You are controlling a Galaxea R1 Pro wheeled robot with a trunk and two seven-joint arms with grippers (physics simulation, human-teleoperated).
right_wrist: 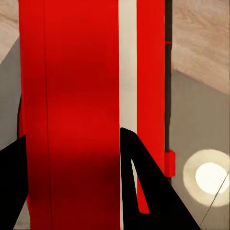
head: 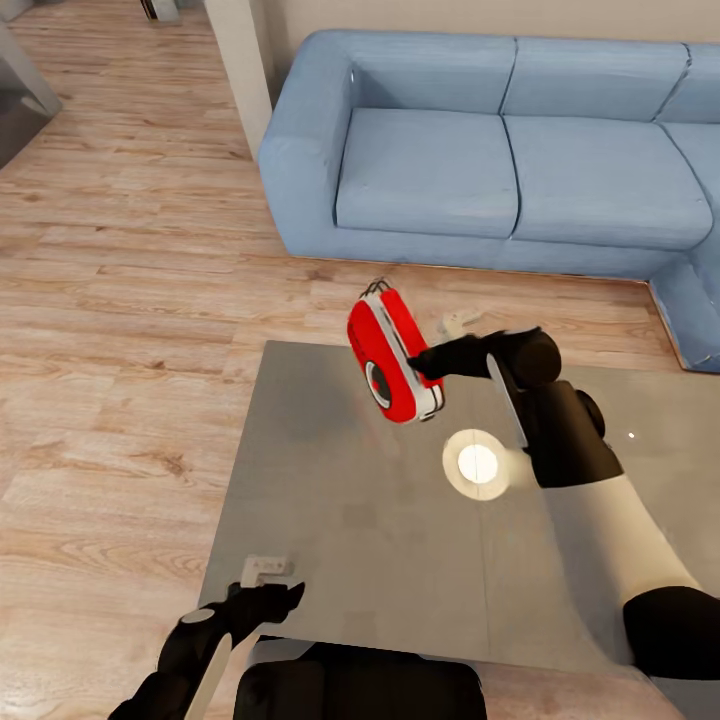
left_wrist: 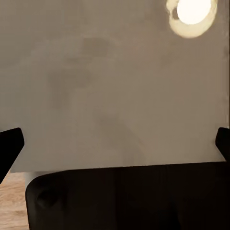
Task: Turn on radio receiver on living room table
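radio in the right gripper, lifted over the table

head view: the right gripper (head: 428,362) is holding the radio (head: 393,355) in the air, tilted, above the far part of the grey table (head: 330,520). its fingers are closing on the radio's side edge; the round dial is facing down and to the left. the left gripper (head: 268,603) is hanging near the table's near edge, holding nothing. the blue sofa (head: 500,160) is standing beyond the table on the wood floor (head: 120,300).

left wrist view: the table top (left_wrist: 110,86) is lying below, with a bright lamp reflection (left_wrist: 191,12) on it. the two finger tips (left_wrist: 10,143) are sitting at opposite edges, so the jaws are standing wide apart and empty.

right wrist view: the red shell (right_wrist: 81,96) with its white stripe is sitting between the dark fingers (right_wrist: 143,191), jaws closing on it.

judgement: the radio is looking light, rigid and smooth-shelled, so probably slippery. gripping across the flat faces is likely the safest, leaving the dial free. the thin wire handle is looking too slight to hold by.
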